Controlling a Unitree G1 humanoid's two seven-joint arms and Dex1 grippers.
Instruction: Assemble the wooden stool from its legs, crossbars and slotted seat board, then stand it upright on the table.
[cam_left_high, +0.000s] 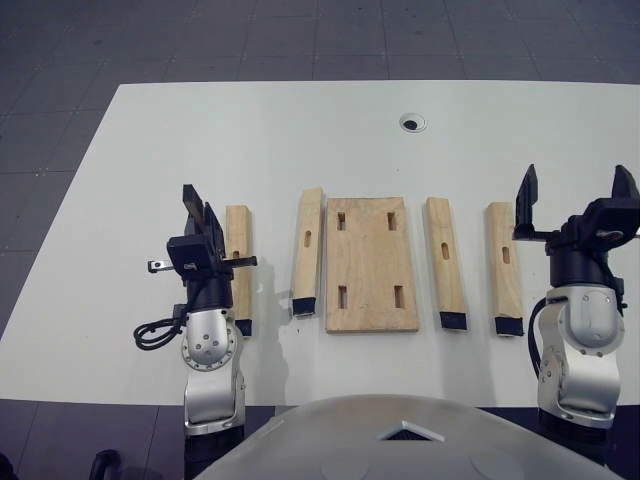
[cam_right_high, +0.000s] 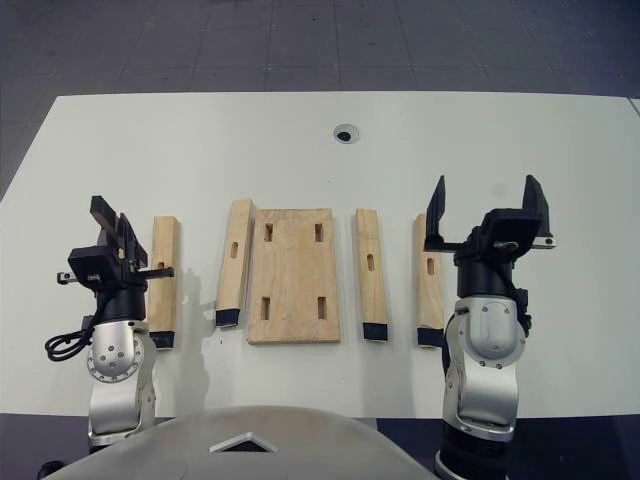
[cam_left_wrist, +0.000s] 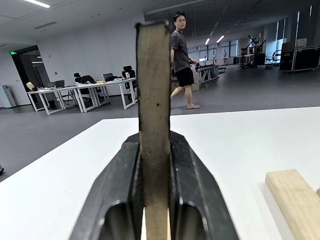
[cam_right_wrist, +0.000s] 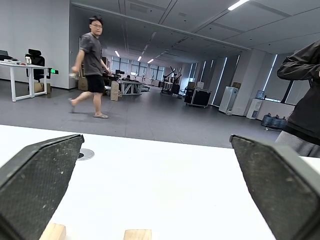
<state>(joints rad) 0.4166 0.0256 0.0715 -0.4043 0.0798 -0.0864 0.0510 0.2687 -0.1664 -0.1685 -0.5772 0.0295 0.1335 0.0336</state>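
nothing assembled yet. parts are laid out flat in a row on the table (cam_left_high: 300, 130), looks staged for easy picking. seat board (cam_left_high: 370, 265) is in the middle with its four slots facing up. two legs lie on each side: far-left leg (cam_left_high: 238, 225), inner-left leg (cam_left_high: 309, 245), inner-right leg (cam_left_high: 444, 262), far-right leg (cam_left_high: 505, 268). all are apart from the board, with black-capped ends toward the robot and mortise slots up. no loose crossbars on the table.

left gripper (cam_left_high: 200, 215) sits just left of the far-left leg, fingers clenched on a thin pale strip (cam_left_wrist: 154, 125) standing upright between them. it's wood-coloured, probably a crossbar, can't confirm.

right gripper (cam_left_high: 576, 190) hangs just outside the far-right leg, jaws released wide, nothing between them. my read: ready to pick that leg.

the far-left leg's slot is partly hidden by the left gripper's side bar from the head views, so the strip likely needs aligning to it by the wrist view.
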